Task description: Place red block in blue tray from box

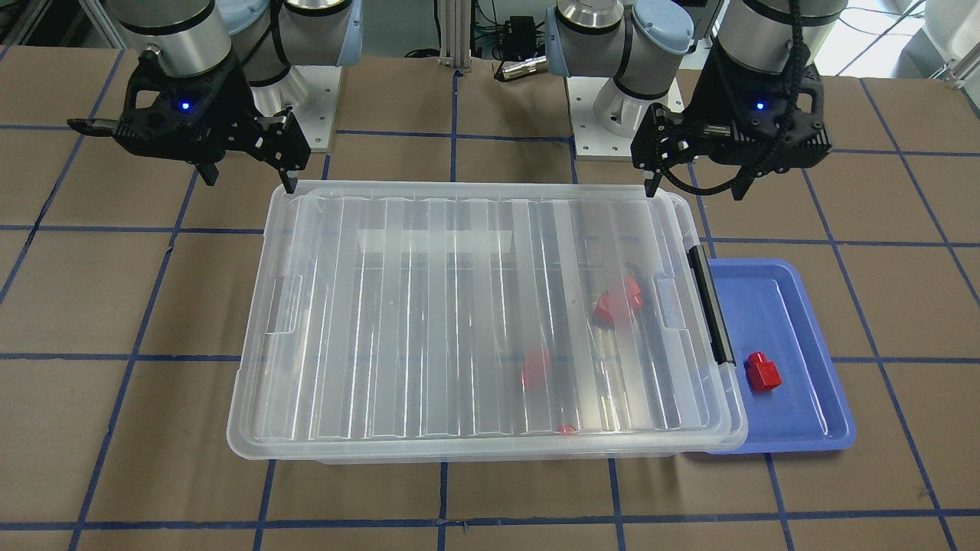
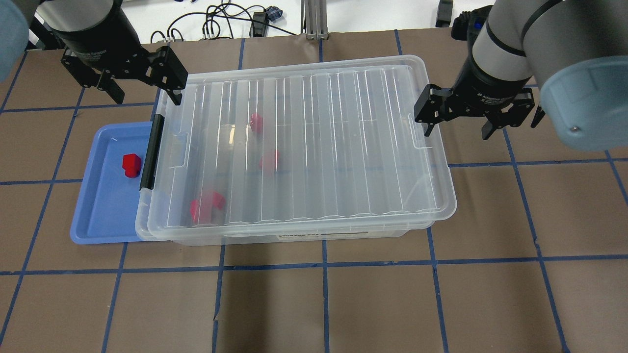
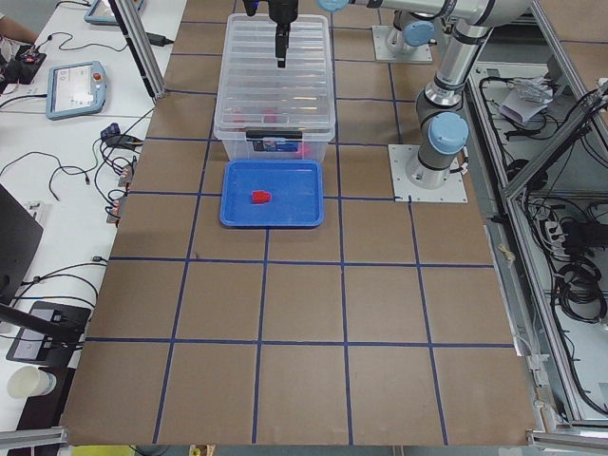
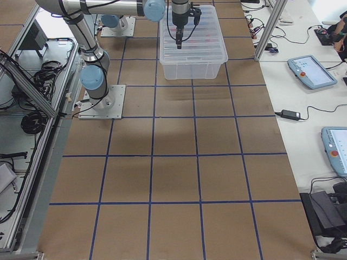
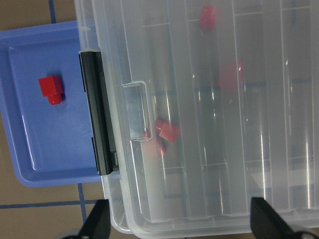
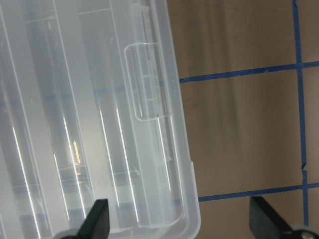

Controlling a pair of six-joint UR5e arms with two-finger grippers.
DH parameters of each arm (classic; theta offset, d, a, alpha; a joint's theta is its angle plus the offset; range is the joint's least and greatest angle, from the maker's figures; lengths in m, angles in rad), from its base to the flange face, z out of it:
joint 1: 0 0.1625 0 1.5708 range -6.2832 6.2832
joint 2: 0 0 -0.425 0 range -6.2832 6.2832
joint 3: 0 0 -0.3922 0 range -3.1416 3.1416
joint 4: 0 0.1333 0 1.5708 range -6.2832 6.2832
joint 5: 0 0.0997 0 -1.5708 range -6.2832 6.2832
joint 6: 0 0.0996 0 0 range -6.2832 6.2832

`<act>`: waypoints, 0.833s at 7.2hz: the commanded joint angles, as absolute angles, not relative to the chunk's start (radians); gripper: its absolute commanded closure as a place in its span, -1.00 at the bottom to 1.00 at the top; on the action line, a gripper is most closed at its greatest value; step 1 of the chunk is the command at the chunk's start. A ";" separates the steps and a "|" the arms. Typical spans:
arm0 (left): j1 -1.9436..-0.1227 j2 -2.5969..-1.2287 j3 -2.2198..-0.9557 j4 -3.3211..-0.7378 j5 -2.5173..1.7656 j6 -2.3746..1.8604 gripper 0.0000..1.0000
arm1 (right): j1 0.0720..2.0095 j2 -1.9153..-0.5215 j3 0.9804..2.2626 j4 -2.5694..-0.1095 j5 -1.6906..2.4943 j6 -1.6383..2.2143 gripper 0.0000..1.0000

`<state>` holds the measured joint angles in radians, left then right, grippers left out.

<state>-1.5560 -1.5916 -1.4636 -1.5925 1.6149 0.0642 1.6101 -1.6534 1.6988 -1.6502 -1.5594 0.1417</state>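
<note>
The clear box [image 2: 319, 147] lies across the table with its ribbed lid on; it also shows in the front view [image 1: 459, 306]. Its black latch bar [image 2: 149, 152] faces the blue tray [image 2: 105, 206]. One red block [image 2: 131, 164] lies in the tray, also in the front view [image 1: 762, 373] and the left wrist view [image 5: 51, 88]. Several red blocks [image 2: 206, 206] show blurred through the lid. My left gripper [image 2: 145, 95] hovers open and empty over the box's latch-end corner. My right gripper [image 2: 457, 130] hovers open and empty over the opposite end.
The table is covered in brown paper with a blue tape grid [image 2: 324, 262]. The arm bases [image 1: 612, 115] stand behind the box. Cables [image 2: 221, 24] lie past the table's far edge. The tray [image 1: 796, 321] touches the box's latch end.
</note>
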 commanded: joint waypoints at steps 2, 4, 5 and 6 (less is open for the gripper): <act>-1.540 -1.582 -1.489 -1.532 1.614 0.066 -1.00 | 1.603 -1.651 1.689 -1.620 -1.545 0.088 -1.00; -1.549 -1.580 -1.491 -1.532 1.586 0.064 -1.00 | 1.579 -1.654 1.689 -1.595 -1.548 0.087 -1.00; -1.549 -1.577 -1.491 -1.534 1.591 0.066 -1.00 | 1.578 -1.658 1.689 -1.592 -1.557 0.094 -1.00; -1.551 -1.592 -1.488 -1.532 1.586 0.066 -1.00 | 1.578 -1.669 1.689 -1.594 -1.566 0.091 -1.00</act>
<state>-1.5490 -1.5824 -1.4901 -1.5330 1.5912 0.0652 1.5802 -1.6591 1.6890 -1.5951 -1.5560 0.0910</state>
